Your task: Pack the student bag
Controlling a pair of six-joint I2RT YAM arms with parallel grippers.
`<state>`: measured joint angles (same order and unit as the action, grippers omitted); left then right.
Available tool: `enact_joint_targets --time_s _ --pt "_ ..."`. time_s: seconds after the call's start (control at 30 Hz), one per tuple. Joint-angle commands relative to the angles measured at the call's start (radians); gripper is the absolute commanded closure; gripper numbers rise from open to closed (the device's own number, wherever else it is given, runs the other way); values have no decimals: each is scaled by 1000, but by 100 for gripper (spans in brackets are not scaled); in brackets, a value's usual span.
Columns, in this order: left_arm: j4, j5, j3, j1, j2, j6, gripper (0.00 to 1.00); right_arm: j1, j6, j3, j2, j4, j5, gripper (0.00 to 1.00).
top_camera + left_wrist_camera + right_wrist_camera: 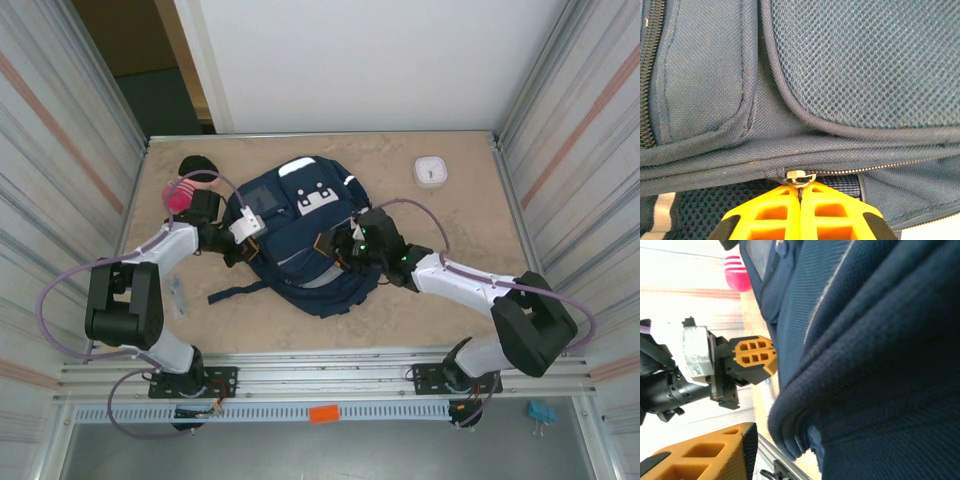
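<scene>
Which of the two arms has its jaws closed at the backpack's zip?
The left arm: its jaws are shut together on the zipper pull of the student bag. The right arm reaches plain fabric.

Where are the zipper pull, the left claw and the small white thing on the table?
zipper pull [800, 176]: left wrist view, on its metal slider at the claw tips.
left claw [800, 192]: left wrist view, on the seam between its shut yellow fingertips.
small white thing [431, 172]: top view, on its middle.
</scene>
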<state>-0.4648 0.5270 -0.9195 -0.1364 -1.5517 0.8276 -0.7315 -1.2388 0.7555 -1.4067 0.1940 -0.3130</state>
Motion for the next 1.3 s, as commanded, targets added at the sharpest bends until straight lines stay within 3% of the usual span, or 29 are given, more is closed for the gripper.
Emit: enact_joint_targets --time_s 0.0,0.07,0.2,0.47,0.57,0.7,0.93,1.03,1.17,1.27 --pt "-52 46 10 -31 48 -69 100 -33 -65 -20 -32 106 -5 65" --pt "-78 41 7 -47 56 -82 100 -37 -70 -14 -59 110 13 76" --pt "-113 45 8 -80 83 -112 100 -38 -102 -17 -109 190 56 84" --pt "-208 50 30 -155 135 -132 100 -31 -119 1 -164 285 77 88" --pt "-185 -42 58 -155 156 -187 100 -20 -100 -3 -126 254 103 89" --pt "-148 -45 82 -148 212 -256 100 2 -63 7 -83 176 108 89" --pt "100 -59 168 17 325 -384 50 43 16 58 -9 94 12 89" --pt "104 -72 155 49 298 -321 40 59 58 122 15 13 -20 89" --pt "61 -74 125 47 226 -173 35 85 113 162 27 -21 -54 89" --pt "86 -111 114 47 175 -135 32 97 113 165 27 -20 -64 89"
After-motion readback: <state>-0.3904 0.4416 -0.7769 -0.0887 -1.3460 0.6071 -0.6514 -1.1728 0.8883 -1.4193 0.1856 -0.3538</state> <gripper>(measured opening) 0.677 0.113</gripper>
